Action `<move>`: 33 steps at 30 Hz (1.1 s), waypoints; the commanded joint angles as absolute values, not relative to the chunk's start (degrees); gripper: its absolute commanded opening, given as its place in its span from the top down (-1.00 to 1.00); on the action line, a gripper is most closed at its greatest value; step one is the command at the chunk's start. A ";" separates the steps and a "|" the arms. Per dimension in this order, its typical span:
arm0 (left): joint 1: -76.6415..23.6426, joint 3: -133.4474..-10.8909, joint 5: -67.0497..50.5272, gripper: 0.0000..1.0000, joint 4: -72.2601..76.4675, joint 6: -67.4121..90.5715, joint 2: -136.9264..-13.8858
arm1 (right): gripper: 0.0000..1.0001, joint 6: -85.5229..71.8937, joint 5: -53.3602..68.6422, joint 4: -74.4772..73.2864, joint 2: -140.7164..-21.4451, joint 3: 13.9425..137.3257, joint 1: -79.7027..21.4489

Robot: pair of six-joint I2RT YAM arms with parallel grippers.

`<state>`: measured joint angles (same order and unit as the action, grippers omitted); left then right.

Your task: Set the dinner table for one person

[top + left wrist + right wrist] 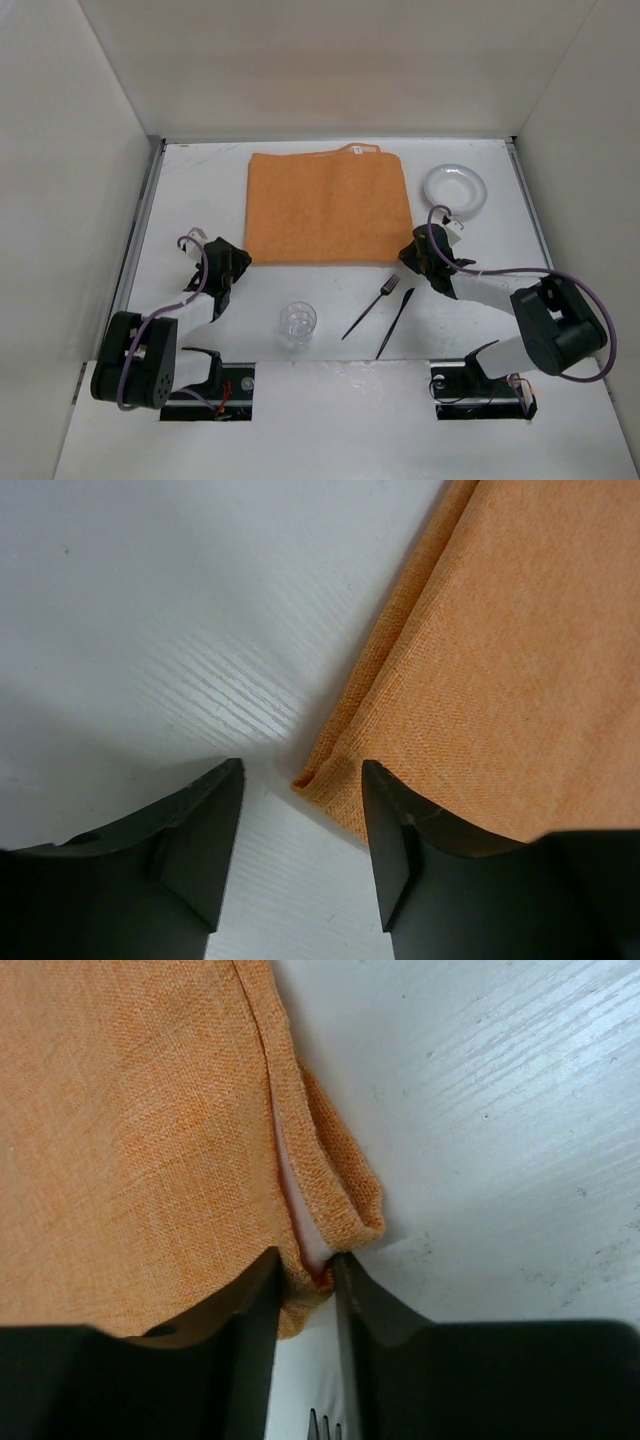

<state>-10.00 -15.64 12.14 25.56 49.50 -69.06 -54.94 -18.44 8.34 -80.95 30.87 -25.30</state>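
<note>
The dinner table (195, 195) is a white top with an orange cloth (328, 207) lying flat at its back middle. My left gripper (238, 262) is at the cloth's near-left corner. In the left wrist view this gripper (303, 778) stands open, the cloth corner (330, 780) lies just ahead between the fingertips, and bare table shows in the gap. My right gripper (414, 256) is at the near-right corner. In the right wrist view its jaws (305, 1260) are narrow and closing on the folded cloth corner (318, 1265).
A white plate (454, 187) sits at the back right beside the cloth. A clear glass (297, 322) stands near the front middle. A black fork (372, 305) and a black knife (396, 322) lie slanted to its right; fork tines (322, 1426) show beneath the right jaws.
</note>
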 commanded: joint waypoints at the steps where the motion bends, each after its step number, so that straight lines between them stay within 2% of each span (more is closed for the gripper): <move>1: -11.03 -16.61 11.69 0.16 27.32 49.65 -73.64 | 0.46 -54.58 -16.96 11.78 -81.56 31.20 -24.83; 8: -12.43 -16.08 11.52 0.74 29.26 50.19 -74.45 | 0.67 -54.40 -17.23 12.30 -80.25 29.97 -23.95; 11: -12.35 -14.95 10.99 0.89 28.92 49.57 -71.38 | 0.69 -54.14 -16.88 12.22 -78.67 29.01 -23.86; 14: -11.21 -12.84 10.81 0.94 27.34 48.26 -66.20 | 0.70 -53.62 -16.61 11.60 -76.04 27.69 -23.86; 21: -11.20 -8.79 10.55 0.95 16.89 47.64 -51.70 | 0.69 -52.91 -15.82 8.88 -71.28 25.14 -24.21; 27: -11.12 -7.73 10.55 0.83 12.22 47.37 -45.97 | 0.65 -53.26 -15.03 7.91 -67.77 22.86 -24.21; 29: -11.12 -8.17 10.55 0.74 11.43 47.37 -45.62 | 0.47 -53.44 -15.12 7.74 -66.80 22.24 -24.21; 33: -11.03 -9.14 10.72 0.33 10.81 47.20 -43.95 | -0.05 -52.13 -15.47 6.60 -64.87 23.02 -23.60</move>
